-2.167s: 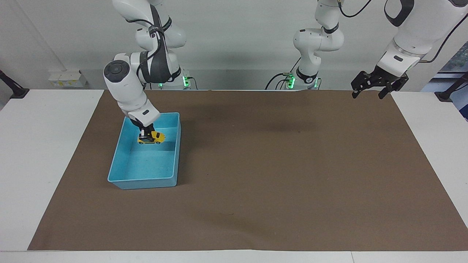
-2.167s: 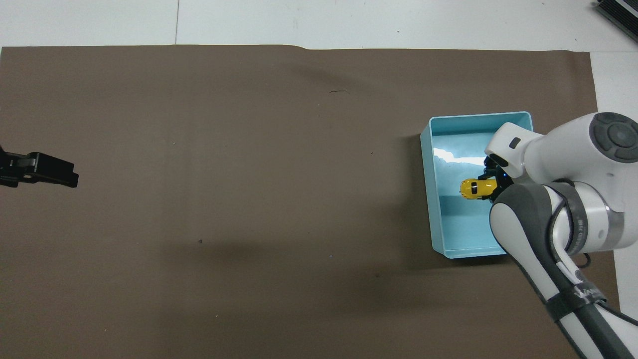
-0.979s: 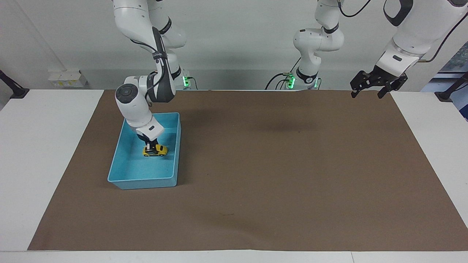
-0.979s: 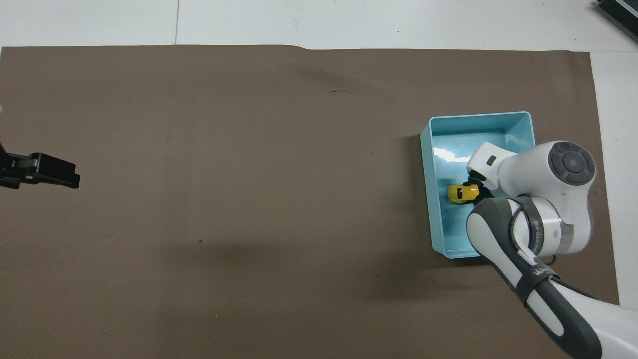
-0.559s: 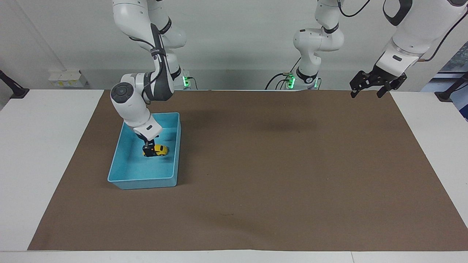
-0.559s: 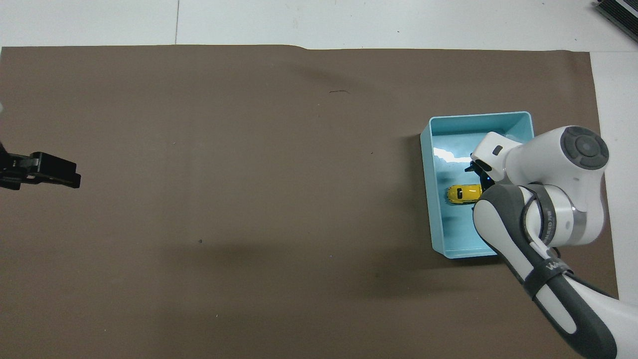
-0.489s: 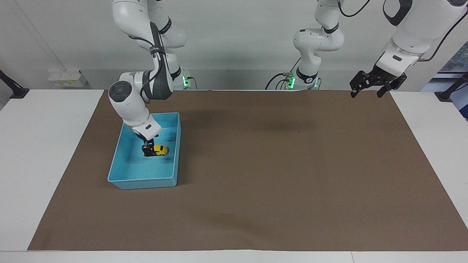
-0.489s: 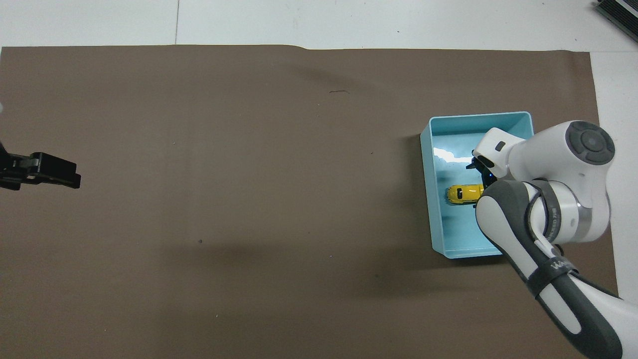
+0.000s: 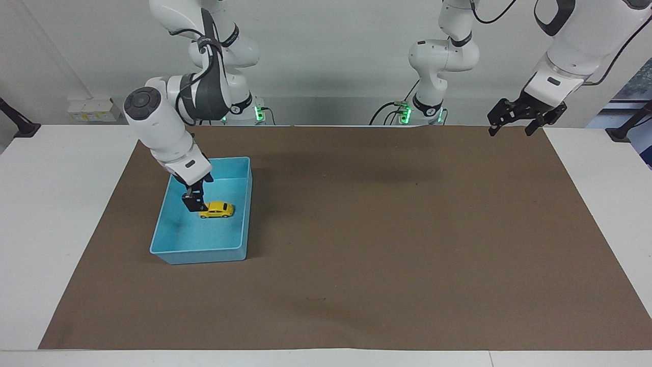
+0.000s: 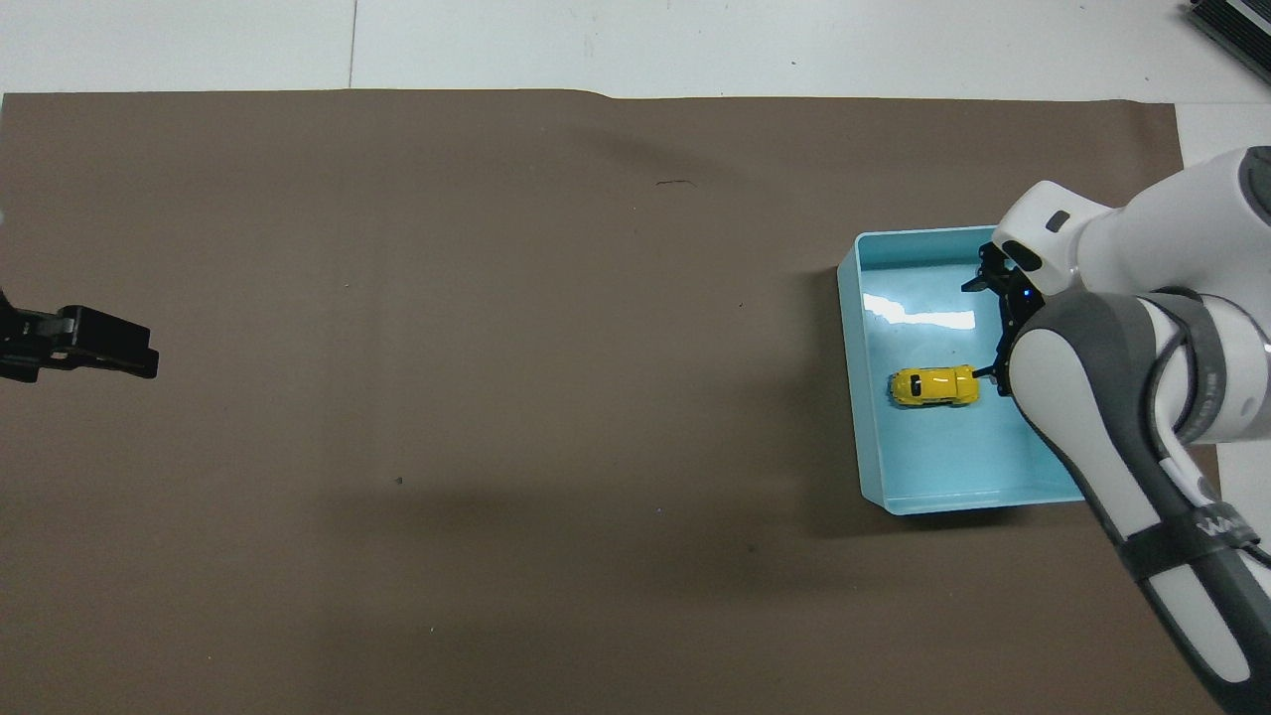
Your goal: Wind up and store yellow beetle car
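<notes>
The yellow beetle car stands on its wheels on the floor of the light-blue bin, free of any gripper; it also shows in the overhead view. My right gripper is open and empty, raised a little over the bin beside the car, and shows in the overhead view with its fingers spread. My left gripper is open and empty and waits in the air over the mat near its side edge at the left arm's end; it also shows in the overhead view.
A brown mat covers most of the white table. The bin stands on the mat at the right arm's end. The right arm's elbow and forearm hang over the bin's outer side.
My right gripper lowered the car to the bin floor, opened and let it go, then rose and drew back from it. The car now rests alone. The left arm barely moved.
</notes>
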`<action>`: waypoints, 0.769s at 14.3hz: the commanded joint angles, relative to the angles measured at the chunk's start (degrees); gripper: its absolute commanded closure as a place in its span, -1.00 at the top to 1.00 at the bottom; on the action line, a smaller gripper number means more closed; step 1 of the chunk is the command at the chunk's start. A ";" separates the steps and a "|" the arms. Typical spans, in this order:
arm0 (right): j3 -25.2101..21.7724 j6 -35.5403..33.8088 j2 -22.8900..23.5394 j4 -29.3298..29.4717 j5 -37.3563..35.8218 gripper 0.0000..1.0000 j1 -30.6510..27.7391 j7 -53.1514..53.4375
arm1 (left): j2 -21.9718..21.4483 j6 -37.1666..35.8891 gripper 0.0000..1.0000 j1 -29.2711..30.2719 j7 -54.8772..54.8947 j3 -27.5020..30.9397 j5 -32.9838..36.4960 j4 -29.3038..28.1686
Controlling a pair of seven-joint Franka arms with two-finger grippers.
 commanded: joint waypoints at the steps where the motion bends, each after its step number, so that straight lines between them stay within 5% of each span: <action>1: 0.54 -2.92 -0.05 3.24 1.52 1.00 -0.69 3.85 | -1.37 -0.95 1.00 0.83 -0.40 -0.36 -0.42 -1.23; 11: -0.34 -9.61 -2.34 11.86 1.26 1.00 -0.70 28.27 | -1.63 -1.13 1.00 0.92 -0.40 -0.36 -0.25 -1.41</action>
